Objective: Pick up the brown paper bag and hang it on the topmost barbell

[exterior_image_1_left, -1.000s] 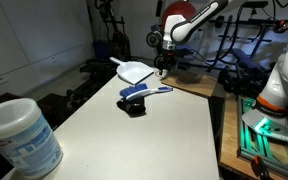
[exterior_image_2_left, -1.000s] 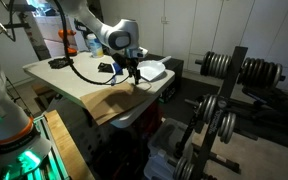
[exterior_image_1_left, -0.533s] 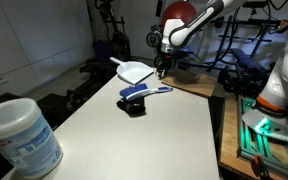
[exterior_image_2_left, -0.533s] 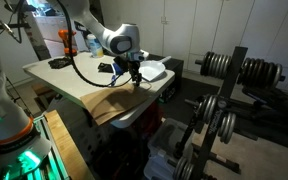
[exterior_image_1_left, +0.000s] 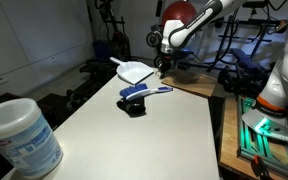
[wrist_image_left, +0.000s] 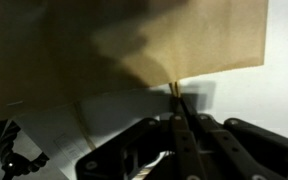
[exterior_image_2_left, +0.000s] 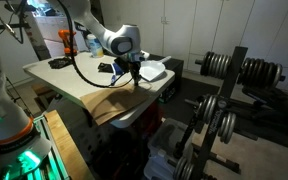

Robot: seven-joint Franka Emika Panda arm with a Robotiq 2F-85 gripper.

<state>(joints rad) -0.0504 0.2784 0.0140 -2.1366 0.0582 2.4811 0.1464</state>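
Table [exterior_image_1_left: 174, 135]: pale top, from where I stand.
Dustpan [exterior_image_1_left: 134, 72]: white, lying at the table's far end.
Brush [exterior_image_1_left: 147, 92]: blue and white, mid-table, just beside the dustpan, resting over a small black block [exterior_image_1_left: 134, 108].
Tub [exterior_image_1_left: 22, 137]: white with a blue label, upright on the table's near corner.
Orange object [exterior_image_2_left: 65, 42]: upright at the table's edge.

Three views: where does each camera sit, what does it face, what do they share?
Exterior view: low at the table's near end behind a white tub, facing along it to the arm and gripper.
Exterior view: off the table, facing the brown paper bag, arm, barbell rack.
Wrist view: looks down past closed fingers onto the bag.
Shared: bag and gripper.
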